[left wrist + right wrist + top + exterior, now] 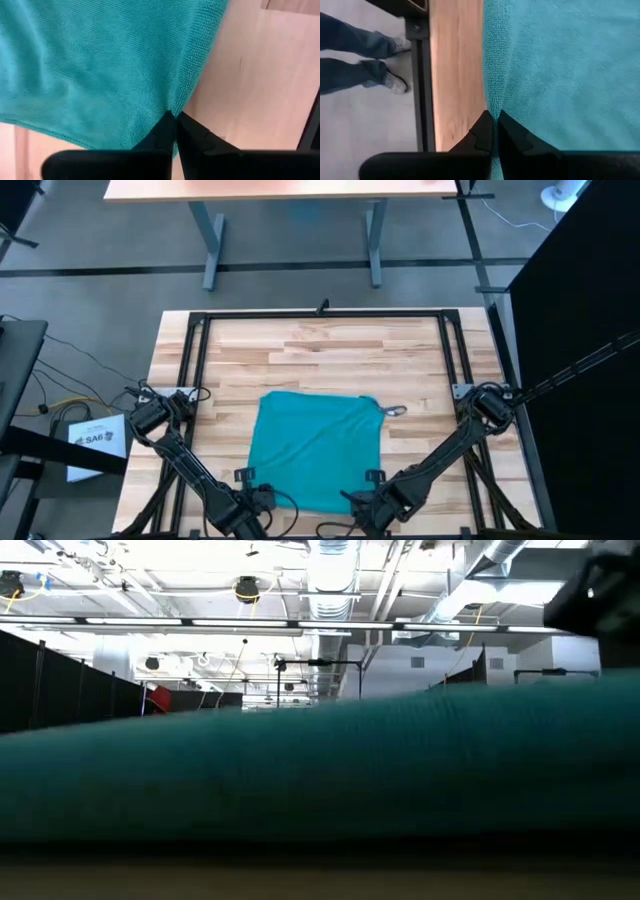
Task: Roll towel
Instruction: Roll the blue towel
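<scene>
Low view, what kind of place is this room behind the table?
Probably a lab or industrial workshop: bare ceiling ducts and strip lights overhead, dark partition screens along the side. The towel fills the foreground.

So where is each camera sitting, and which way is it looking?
High view: above the table, looking straight down; both arms show beside the towel.
Low view: at table height, looking level; the towel fills it, room ceiling behind.
Left wrist view: on the left arm, looking past the left gripper, shut on the towel's edge.
Right wrist view: on the right arm; the right gripper pinches the towel's edge, a person's legs beyond.
All four share the towel.
</scene>
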Available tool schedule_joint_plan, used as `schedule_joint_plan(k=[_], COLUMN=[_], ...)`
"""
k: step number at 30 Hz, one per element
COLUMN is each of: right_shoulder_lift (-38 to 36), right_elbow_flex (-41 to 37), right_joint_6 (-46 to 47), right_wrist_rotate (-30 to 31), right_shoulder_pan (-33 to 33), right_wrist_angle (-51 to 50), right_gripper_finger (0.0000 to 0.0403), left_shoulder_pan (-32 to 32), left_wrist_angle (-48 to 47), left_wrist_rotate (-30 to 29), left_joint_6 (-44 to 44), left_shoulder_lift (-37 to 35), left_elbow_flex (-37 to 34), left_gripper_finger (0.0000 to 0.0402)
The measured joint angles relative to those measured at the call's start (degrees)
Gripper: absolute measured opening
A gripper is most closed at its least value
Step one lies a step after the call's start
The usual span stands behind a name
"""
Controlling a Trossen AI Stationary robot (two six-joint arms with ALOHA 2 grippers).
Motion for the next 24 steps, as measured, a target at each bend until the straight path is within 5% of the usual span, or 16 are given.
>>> schedule_joint_plan(k=[14,24], right_shoulder_lift=[-0.17,-0.33], right_elbow_flex=[0.39,0.35], right_joint_6=[-0.75,-3.21], right_wrist_rotate=[-1.53,-2.74], right_shoulder_pan=[-1.45,-4.11], right_wrist_angle=[-4.23,-6.81], right_gripper_finger=[0.0,0.0], left_shoulder_pan=[4.97,7.82], left_wrist_angle=[-6.22,4.64], left_wrist_rotate=[-2.75,1.16], left_joint_6=[9.51,12.36], left_shoulder_lift=[-6.73,-12.87], left_elbow_flex=[-0.24,-13.72], left_gripper_finger=[0.0,0.0])
